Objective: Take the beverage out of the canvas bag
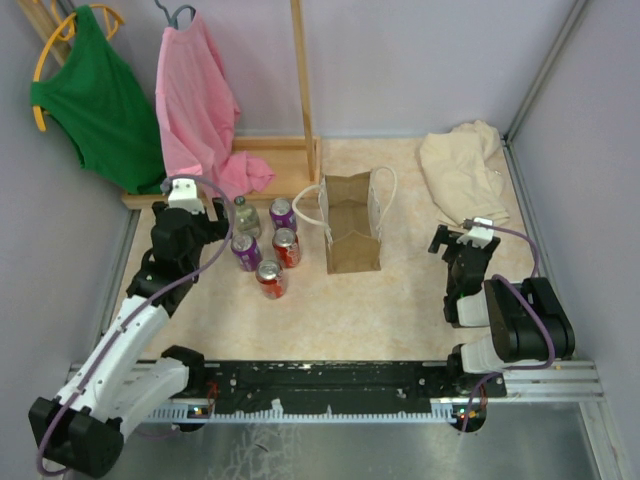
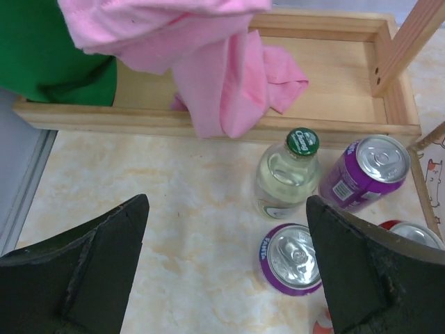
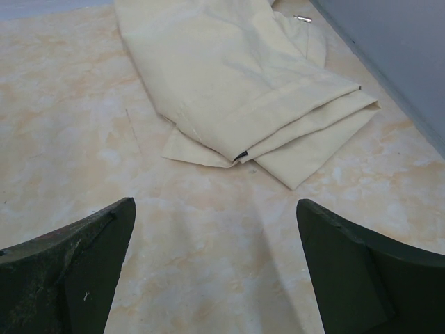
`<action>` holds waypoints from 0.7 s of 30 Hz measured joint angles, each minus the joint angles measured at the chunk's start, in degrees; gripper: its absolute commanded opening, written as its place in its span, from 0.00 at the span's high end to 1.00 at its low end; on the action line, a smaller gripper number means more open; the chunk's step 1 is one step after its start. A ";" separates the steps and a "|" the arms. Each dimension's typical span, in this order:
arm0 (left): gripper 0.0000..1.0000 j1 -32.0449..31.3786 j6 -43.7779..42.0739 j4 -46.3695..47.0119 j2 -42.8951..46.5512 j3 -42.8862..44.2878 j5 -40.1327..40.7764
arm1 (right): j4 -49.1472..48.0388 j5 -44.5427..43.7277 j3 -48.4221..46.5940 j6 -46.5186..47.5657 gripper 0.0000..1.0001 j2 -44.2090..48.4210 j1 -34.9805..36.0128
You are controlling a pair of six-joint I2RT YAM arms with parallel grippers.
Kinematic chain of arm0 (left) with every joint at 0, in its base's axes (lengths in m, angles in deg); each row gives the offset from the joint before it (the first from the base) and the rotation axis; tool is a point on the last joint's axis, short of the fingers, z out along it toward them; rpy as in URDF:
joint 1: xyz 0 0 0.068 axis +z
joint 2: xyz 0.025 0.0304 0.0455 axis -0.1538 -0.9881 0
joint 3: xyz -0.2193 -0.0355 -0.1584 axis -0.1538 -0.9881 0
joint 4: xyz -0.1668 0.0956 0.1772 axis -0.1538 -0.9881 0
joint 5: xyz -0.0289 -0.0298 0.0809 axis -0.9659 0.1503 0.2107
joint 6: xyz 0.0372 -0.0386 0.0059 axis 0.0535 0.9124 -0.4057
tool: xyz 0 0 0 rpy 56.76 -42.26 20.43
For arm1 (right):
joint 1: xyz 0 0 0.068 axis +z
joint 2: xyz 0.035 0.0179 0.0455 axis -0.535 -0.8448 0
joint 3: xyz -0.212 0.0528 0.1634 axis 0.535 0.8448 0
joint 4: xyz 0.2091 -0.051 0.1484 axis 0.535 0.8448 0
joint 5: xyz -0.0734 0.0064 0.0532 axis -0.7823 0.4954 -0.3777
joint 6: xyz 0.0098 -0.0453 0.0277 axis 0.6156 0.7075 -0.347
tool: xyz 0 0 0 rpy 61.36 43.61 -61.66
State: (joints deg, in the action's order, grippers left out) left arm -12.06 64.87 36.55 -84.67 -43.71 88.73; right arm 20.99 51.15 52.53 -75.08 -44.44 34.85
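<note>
The tan-brown canvas bag [image 1: 352,228] with white rope handles stands open at the table's middle; I see no drink inside it from above. To its left stand a green-capped glass bottle [image 1: 246,215], two purple cans [image 1: 283,213] [image 1: 246,252] and two red cans [image 1: 286,247] [image 1: 271,278]. My left gripper [image 1: 192,215] is open and empty, left of the drinks. In the left wrist view [image 2: 227,271] its right finger is beside a purple can [image 2: 295,257], with the bottle [image 2: 287,174] beyond. My right gripper [image 1: 462,245] is open and empty, right of the bag, over bare table [image 3: 215,271].
A wooden rack base [image 1: 270,160] with a post stands at the back left, with a pink shirt [image 1: 200,110] and a green shirt [image 1: 100,100] hanging over it. A pale beige cloth heap [image 1: 462,170] lies at the back right, also in the right wrist view [image 3: 243,83]. Walls close both sides.
</note>
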 measured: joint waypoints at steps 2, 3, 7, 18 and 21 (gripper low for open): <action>0.00 3.63 -0.15 0.59 -1.68 0.70 -2.10 | 0.00 0.00 0.00 0.00 0.01 0.00 0.00; 0.00 5.53 -0.02 0.98 -2.60 0.98 -3.67 | 0.00 0.00 0.00 0.00 0.01 0.00 0.00; 0.00 14.69 1.95 1.49 -4.66 1.22 -8.17 | 0.00 0.02 0.00 0.00 0.01 0.00 0.00; 0.00 28.52 3.06 -2.99 -1.03 3.52 -5.60 | 0.00 0.04 0.00 0.00 0.01 0.00 0.00; 0.00 32.63 2.62 -3.43 -0.98 4.48 -7.37 | 0.00 0.04 0.00 0.00 0.01 0.00 0.00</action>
State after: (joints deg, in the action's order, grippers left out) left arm 20.57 67.49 33.12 -85.65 -39.23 81.36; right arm 20.99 51.19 52.53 -75.08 -44.44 34.85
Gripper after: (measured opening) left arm 0.998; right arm 0.990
